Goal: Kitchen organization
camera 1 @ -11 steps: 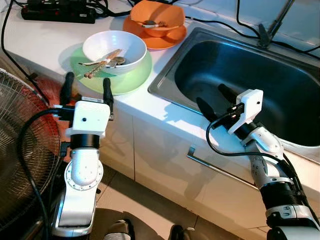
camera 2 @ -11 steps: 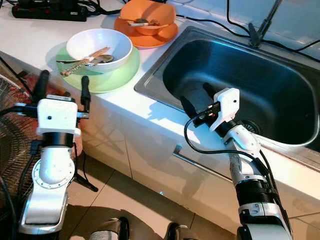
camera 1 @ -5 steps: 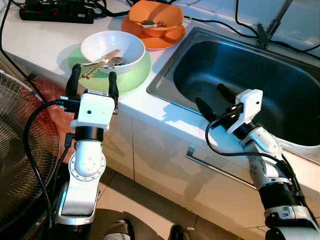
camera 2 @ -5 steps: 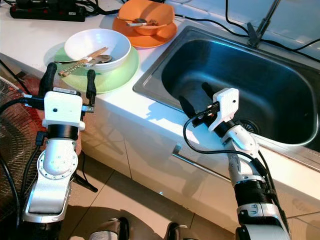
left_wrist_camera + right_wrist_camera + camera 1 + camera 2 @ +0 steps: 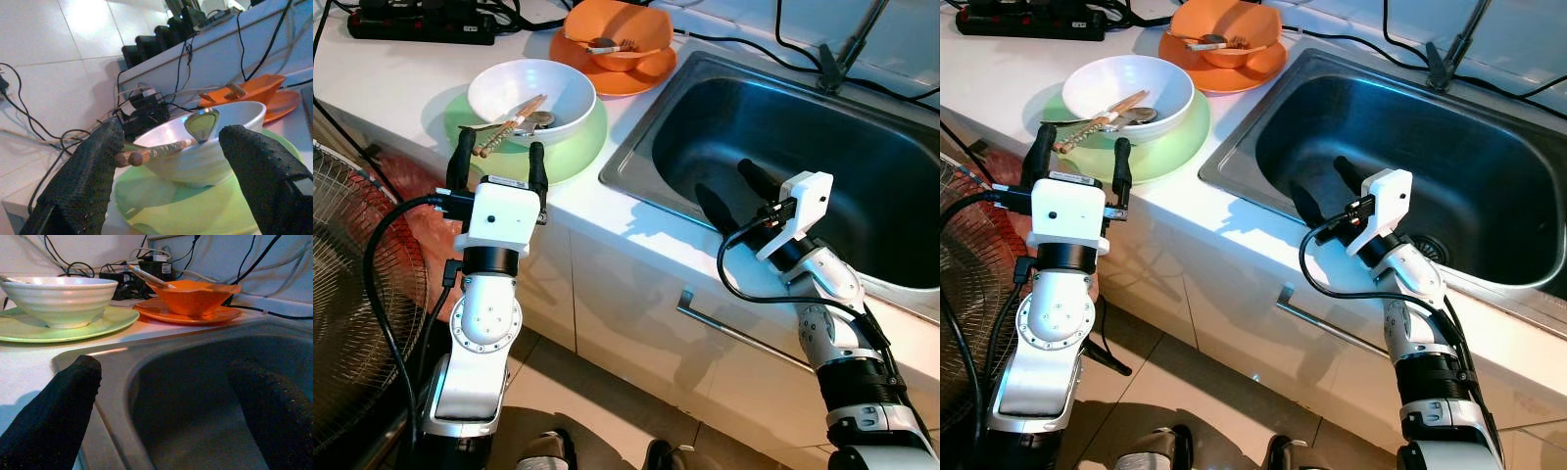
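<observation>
A white bowl (image 5: 530, 95) holding chopsticks (image 5: 509, 124) and a spoon (image 5: 543, 119) rests on a green plate (image 5: 570, 149) on the white counter. Behind it an orange bowl (image 5: 619, 31) with a utensil stands on an orange plate (image 5: 612, 78). My left gripper (image 5: 497, 163) is open at the counter's front edge, fingers pointing at the green plate's near rim. In the left wrist view the white bowl (image 5: 210, 147) lies between the fingers, a short way ahead. My right gripper (image 5: 736, 194) is open over the near rim of the steel sink (image 5: 862, 137), empty.
A standing fan (image 5: 352, 294) is at the left, beside the cabinet. A power strip (image 5: 421, 22) and cables lie at the back of the counter. A tap base (image 5: 830, 69) stands behind the sink. A cabinet handle (image 5: 734, 328) runs below the sink.
My left gripper has moved slightly at the counter edge, closer to the green plate. The right gripper has barely shifted.
</observation>
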Robot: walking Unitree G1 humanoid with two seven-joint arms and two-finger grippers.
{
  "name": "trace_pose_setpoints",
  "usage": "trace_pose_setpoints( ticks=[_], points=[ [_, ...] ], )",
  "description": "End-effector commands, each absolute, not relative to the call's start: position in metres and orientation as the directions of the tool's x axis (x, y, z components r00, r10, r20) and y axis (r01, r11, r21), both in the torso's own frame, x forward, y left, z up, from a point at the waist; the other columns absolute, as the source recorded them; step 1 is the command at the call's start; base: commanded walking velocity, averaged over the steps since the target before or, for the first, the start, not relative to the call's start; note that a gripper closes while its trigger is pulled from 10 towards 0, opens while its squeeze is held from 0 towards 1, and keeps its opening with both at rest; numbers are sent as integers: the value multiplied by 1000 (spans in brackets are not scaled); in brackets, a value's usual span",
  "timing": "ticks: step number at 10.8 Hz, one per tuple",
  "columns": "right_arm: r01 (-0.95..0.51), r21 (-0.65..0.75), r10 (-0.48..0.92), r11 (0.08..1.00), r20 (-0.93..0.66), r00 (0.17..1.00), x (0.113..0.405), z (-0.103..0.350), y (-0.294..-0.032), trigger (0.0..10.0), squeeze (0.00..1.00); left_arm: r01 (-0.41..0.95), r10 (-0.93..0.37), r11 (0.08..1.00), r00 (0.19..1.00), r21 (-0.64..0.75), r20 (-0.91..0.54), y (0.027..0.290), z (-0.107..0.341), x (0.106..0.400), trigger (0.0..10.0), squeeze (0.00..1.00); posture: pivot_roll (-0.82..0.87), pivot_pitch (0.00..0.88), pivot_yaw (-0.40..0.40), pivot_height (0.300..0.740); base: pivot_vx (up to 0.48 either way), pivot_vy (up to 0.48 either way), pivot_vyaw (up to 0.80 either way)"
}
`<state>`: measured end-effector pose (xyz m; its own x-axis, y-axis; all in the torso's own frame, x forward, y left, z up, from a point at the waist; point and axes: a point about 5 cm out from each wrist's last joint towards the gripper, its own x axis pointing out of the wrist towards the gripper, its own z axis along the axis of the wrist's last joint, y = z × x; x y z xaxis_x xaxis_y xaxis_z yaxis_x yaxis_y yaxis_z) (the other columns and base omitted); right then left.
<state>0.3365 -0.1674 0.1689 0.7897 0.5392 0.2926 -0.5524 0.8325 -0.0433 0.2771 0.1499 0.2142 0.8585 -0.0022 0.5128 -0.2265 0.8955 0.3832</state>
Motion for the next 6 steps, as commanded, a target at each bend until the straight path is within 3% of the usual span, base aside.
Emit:
trace_pose_setpoints(
  ticks=[1, 6],
  points=[
    [-561, -6, 542, 828, 267, 797, 333, 158, -168, 10000, 0, -209, -21, 900, 855, 383, 517, 147, 215, 279, 10000, 0, 125, 173, -63, 740, 0, 0, 0],
    [-559, -8, 541, 829, 258, 800, 332, 157, -169, 10000, 0, -249, 22, 905, 835, 344, 549, 149, 218, 266, 10000, 0, 135, 175, -69, 740, 0, 0, 0]
  ],
)
